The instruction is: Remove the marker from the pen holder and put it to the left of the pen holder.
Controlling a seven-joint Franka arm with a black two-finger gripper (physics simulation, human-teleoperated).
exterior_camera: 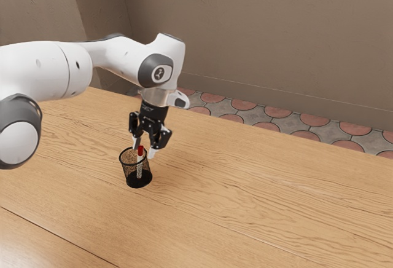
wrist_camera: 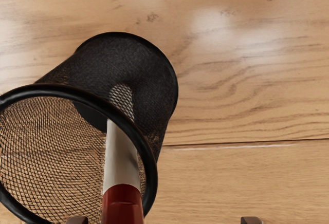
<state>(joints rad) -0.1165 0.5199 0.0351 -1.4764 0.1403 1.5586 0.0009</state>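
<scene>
My gripper (exterior_camera: 145, 148) is open just above the black mesh pen holder (exterior_camera: 137, 178), one finger over its opening and the other beyond its rim. The marker (exterior_camera: 140, 151) leans upright inside, its red cap standing above the rim between the open fingers. In the wrist view, the two fingertips of the gripper (wrist_camera: 164, 220) peek in at the lower edge, the red-capped marker (wrist_camera: 121, 203) closer to one of them. Beside it, the round rim of the pen holder (wrist_camera: 150, 167) surrounds the white barrel, whose lower end is seen through the mesh.
The holder stands on a wooden table (exterior_camera: 258, 200) with a seam along its near part. Bare wood extends around the holder on every side. Beyond the table's far edge are a tiled floor (exterior_camera: 276, 126) and a wall.
</scene>
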